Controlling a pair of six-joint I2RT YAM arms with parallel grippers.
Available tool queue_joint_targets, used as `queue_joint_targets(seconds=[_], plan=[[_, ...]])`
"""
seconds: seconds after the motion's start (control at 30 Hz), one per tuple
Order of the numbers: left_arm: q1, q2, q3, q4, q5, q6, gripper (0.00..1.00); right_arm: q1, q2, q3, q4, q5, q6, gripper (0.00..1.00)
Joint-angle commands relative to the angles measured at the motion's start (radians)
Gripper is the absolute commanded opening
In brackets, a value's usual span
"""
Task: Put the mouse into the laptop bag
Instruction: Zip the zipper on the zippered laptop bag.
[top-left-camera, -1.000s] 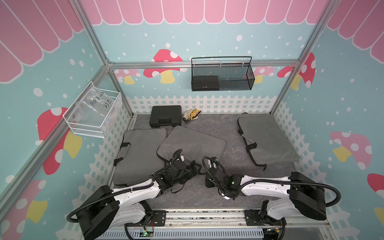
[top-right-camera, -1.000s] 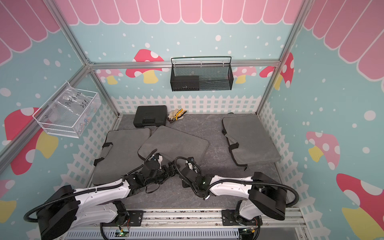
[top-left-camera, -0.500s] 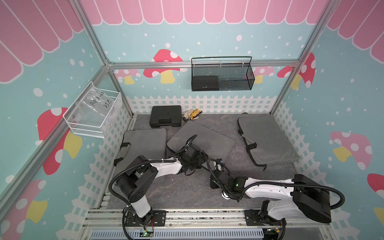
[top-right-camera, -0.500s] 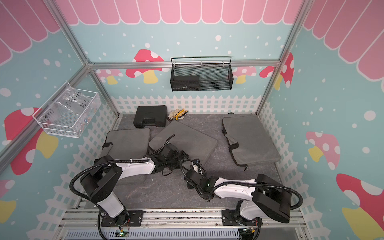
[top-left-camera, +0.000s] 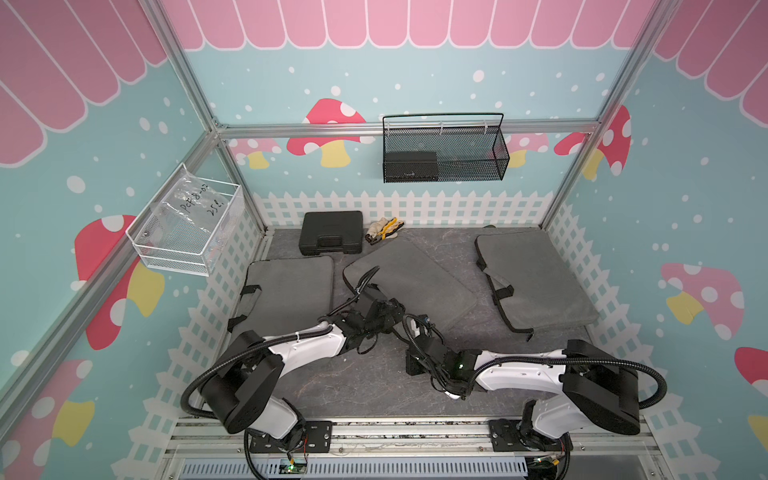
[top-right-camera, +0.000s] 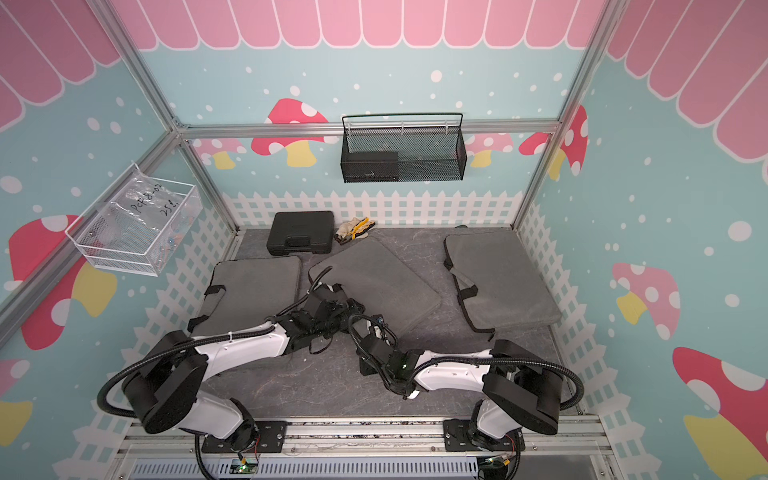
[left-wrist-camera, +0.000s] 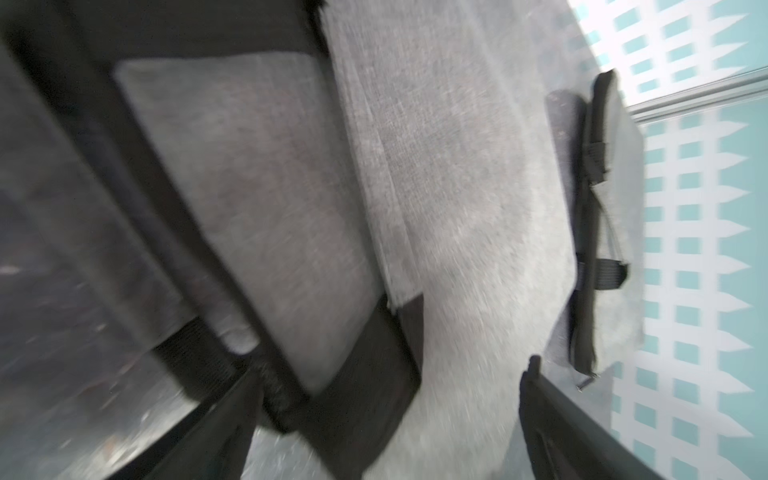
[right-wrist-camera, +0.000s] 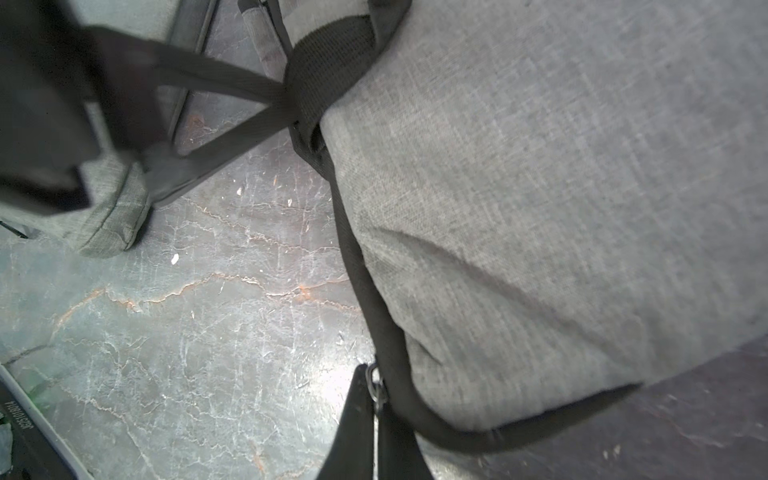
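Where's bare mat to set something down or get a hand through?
Widest: bare mat at the front, between left forearm and right forearm. Also the wedge between middle bag and right bag, running back to the gloves. Crowded: middle bag's near edge, left gripper open, right gripper shut on the zipper pull.
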Motion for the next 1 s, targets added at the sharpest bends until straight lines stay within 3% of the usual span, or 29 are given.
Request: queue_joint_targets(seconds=[0.0,0.27,0.47,0.77,0.8,0.9,0.97], plan=[[-0.034,-0.061,-0.099,0.078,-0.004,-0.045,0.99,-0.007,-0.003,-0.015,0.055,-0.003,-0.009,0.00],[-0.122,-0.092,-0.308,0.370,0.038,-0.191,0.99,-0.015,-0.064,-0.079,0.088,-0.016,-0.024,0.00],[-0.174,-0.060,-0.278,0.399,0.025,-0.197,0.99,-0.015,-0.095,-0.108,0.094,-0.024,-0.031,0.00],[-0.185,0.113,-0.248,0.564,0.085,-0.240,0.97,-0.016,-0.091,-0.104,0.131,-0.057,-0.055,0.00],[-0.185,0.134,-0.237,0.577,0.091,-0.239,0.92,-0.016,-0.089,-0.104,0.135,-0.064,-0.055,0.00],[-0.180,0.175,-0.199,0.598,0.101,-0.225,0.58,-0.016,-0.081,-0.109,0.136,-0.075,-0.053,0.00],[-0.171,0.189,-0.174,0.564,0.093,-0.214,0.42,-0.016,-0.080,-0.119,0.134,-0.081,-0.052,0.00]])
